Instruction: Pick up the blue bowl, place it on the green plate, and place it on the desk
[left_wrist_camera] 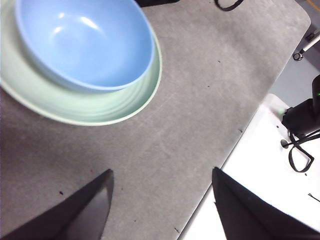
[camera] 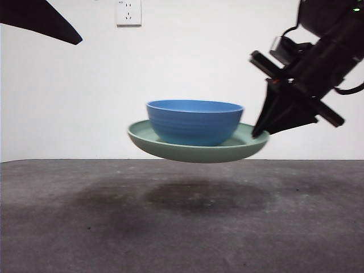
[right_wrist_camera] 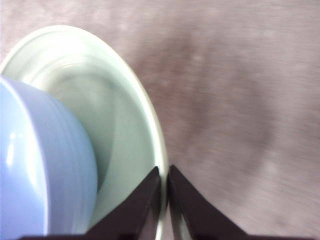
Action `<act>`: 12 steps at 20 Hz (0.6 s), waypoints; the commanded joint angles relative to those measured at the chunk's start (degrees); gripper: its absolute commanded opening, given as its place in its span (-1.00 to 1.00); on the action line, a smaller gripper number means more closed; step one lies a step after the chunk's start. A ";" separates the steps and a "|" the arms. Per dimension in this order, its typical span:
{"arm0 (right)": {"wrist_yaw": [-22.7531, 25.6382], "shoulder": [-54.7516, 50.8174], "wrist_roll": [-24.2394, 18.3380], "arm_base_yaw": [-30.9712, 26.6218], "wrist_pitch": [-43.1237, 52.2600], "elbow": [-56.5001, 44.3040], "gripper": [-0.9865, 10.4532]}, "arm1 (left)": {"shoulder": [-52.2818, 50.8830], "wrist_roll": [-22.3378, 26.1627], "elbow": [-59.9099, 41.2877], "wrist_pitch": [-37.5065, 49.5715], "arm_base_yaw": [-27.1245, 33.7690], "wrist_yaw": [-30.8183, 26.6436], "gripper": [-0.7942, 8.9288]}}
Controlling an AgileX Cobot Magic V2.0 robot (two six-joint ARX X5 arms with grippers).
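Observation:
The blue bowl [camera: 194, 121] sits upright in the green plate [camera: 250, 147], and both hang in the air above the desk [camera: 182, 227], with a shadow beneath them. My right gripper [camera: 260, 132] is shut on the plate's right rim; in the right wrist view its jaws [right_wrist_camera: 164, 200] pinch the rim of the plate [right_wrist_camera: 115, 130] beside the bowl [right_wrist_camera: 40, 165]. My left gripper [left_wrist_camera: 160, 210] is open and holds nothing. Its wrist view looks down on the bowl [left_wrist_camera: 85, 42] and the plate [left_wrist_camera: 90, 107] from a distance.
A black arm tip [camera: 40, 20] shows at the top left of the front view. A wall socket [camera: 128, 12] is on the white wall behind. The left wrist view shows the desk's edge and a white surface [left_wrist_camera: 260, 165] with black cables beyond it.

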 commanded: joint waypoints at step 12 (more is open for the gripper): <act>2.75 16.35 3.96 4.90 2.89 8.79 -0.80 | 0.28 0.24 0.44 0.48 -0.35 0.46 -0.19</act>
